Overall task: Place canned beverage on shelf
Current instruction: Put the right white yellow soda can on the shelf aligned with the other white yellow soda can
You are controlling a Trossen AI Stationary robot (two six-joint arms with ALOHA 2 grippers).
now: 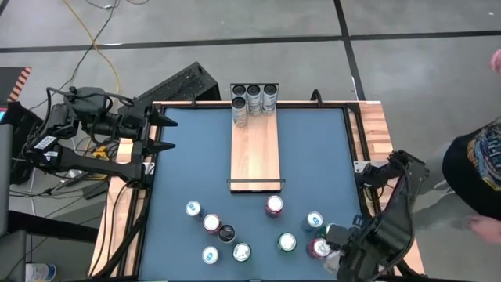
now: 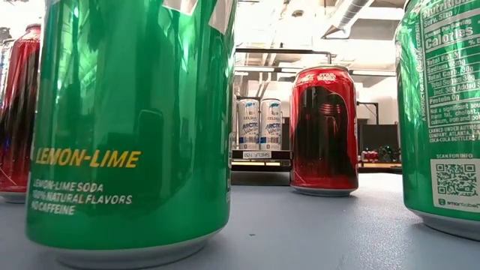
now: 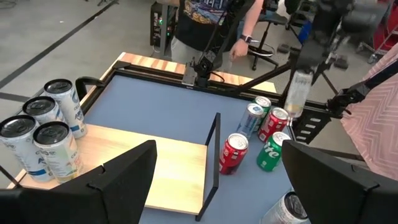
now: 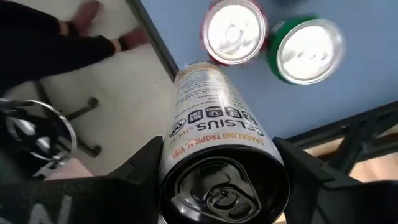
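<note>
The shelf (image 1: 255,153), a pale wood plank with a black wire rail at each short end, lies along the middle of the blue table. Several white cans (image 1: 254,98) stand on its far end. Near the table's right front corner, my right gripper (image 1: 337,251) is shut on a white canned beverage (image 3: 297,93), lifted above the loose cans. At the table's left edge my left gripper (image 1: 164,135) stands open with nothing between its fingers, pointing toward the shelf. My right gripper pinches the white can at its upper wall (image 4: 177,155), just below the top rim, between its two fingers (image 4: 140,165). The fingers come from above, pointing down. The can hangs below them, tab end up and slightly tilted, clear of the table.
Several loose cans stand on the near half of the table, among them a red one (image 1: 274,206), a green one (image 1: 287,242) and a white one (image 1: 210,254). A person (image 1: 477,172) stands beyond the table's right edge. The shelf's near half (image 1: 255,168) is bare wood.
</note>
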